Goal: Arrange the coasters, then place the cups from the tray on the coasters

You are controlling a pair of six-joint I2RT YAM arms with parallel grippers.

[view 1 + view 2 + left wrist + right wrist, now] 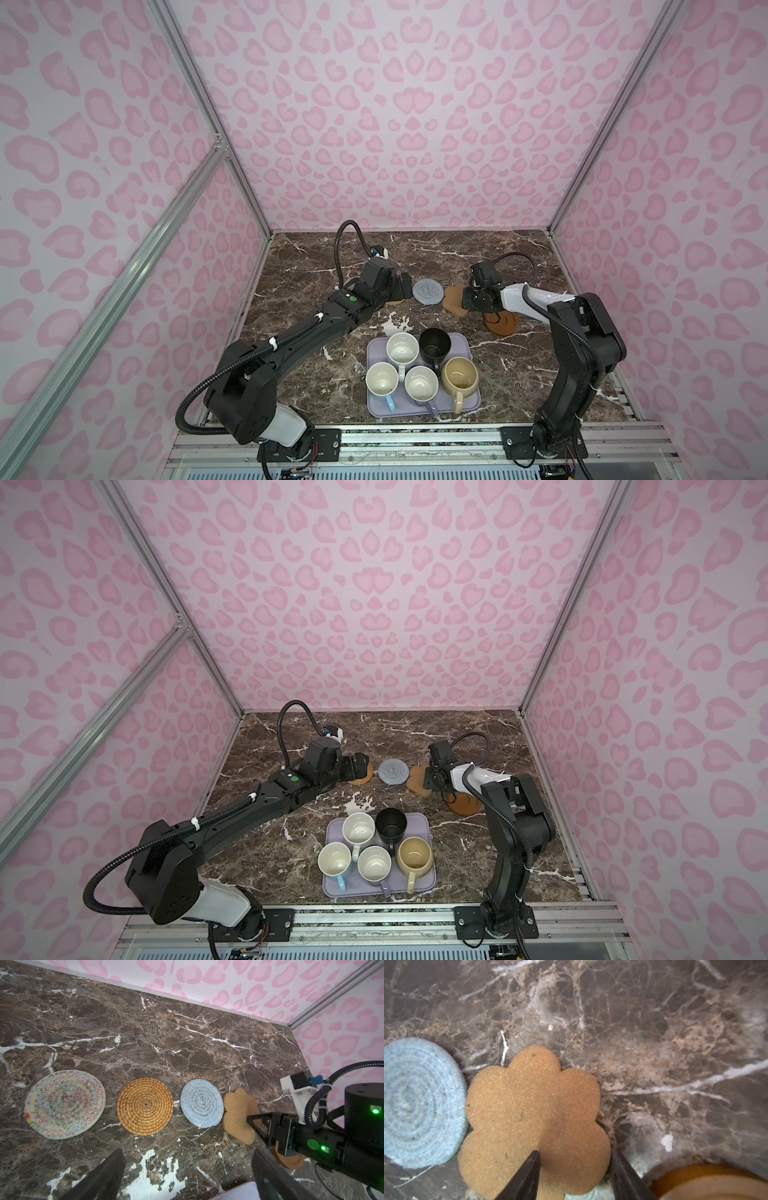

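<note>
Robot lab booth, aluminium frame (200, 95), pink-patterned walls (415, 104), marble tabletop (415, 257)

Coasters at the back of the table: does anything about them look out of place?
Yes. The tan flower coaster almost touches the grey-blue coaster, while the white coaster and orange coaster have clear gaps. The brown disc lies out of the row, nearer the tray.

Pink leopard-spot walls (415, 124) on three sides, framed by aluminium struts (196, 83). Dark brown marble counter (457, 253), white veins, chalky white patch (394, 327) mid-surface. Metal rail (415, 442) along front edge. Soft, even light.
</note>
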